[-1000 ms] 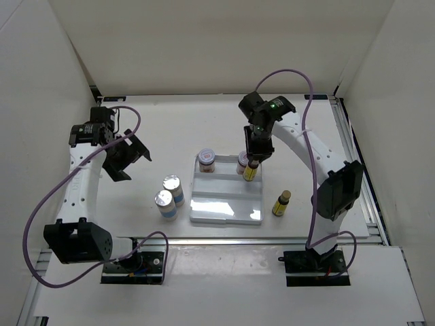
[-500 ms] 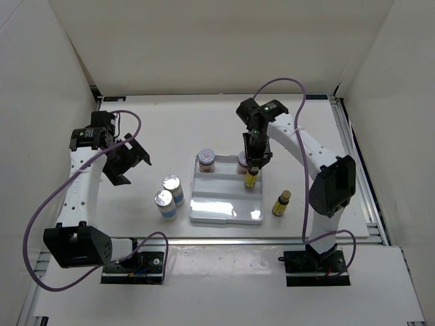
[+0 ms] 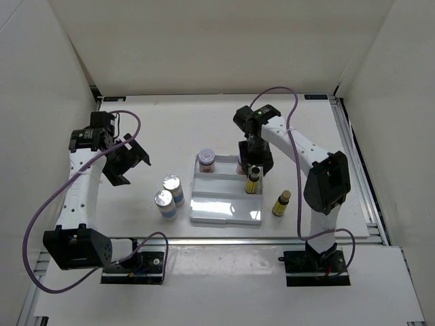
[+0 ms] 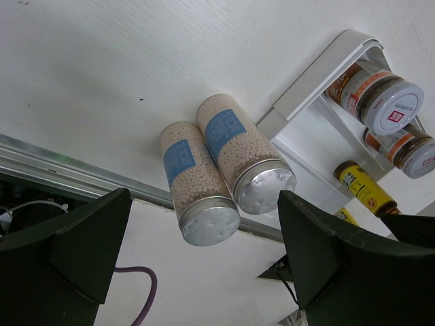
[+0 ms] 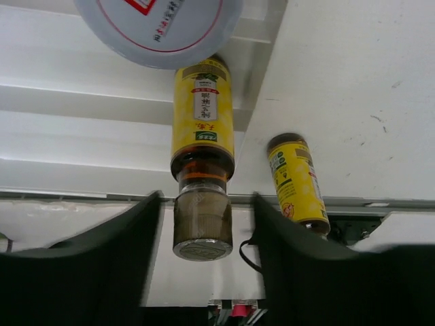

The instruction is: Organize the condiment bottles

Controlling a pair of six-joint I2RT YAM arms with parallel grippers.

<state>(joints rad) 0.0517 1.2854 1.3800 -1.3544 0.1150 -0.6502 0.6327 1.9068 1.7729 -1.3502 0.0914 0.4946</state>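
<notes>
A slim yellow bottle (image 3: pixel 253 183) (image 5: pixel 202 112) stands at the right end of the white tray's middle row. My right gripper (image 3: pixel 253 168) (image 5: pixel 207 198) is open around its dark cap, with a gap on each side. A second yellow bottle (image 3: pixel 281 204) (image 5: pixel 295 178) stands on the table right of the tray. Two brownish jars (image 3: pixel 206 161) (image 4: pixel 382 102) sit along the tray's back row; my right arm partly hides the right one. Two silver-topped cylinders (image 3: pixel 172 187) (image 4: pixel 198 183) stand together left of the tray. My left gripper (image 3: pixel 129 163) (image 4: pixel 204 193) hangs open above and left of them, holding nothing.
The tray (image 4: pixel 306 129) has ridged rows; its front row holds nothing. White walls close in the table on three sides. A metal rail (image 3: pixel 272 239) runs along the near edge, and purple cables (image 3: pixel 41 210) loop from both arms.
My right gripper came down with the yellow bottle, set it in the tray and opened off its cap. The left arm has barely moved.
</notes>
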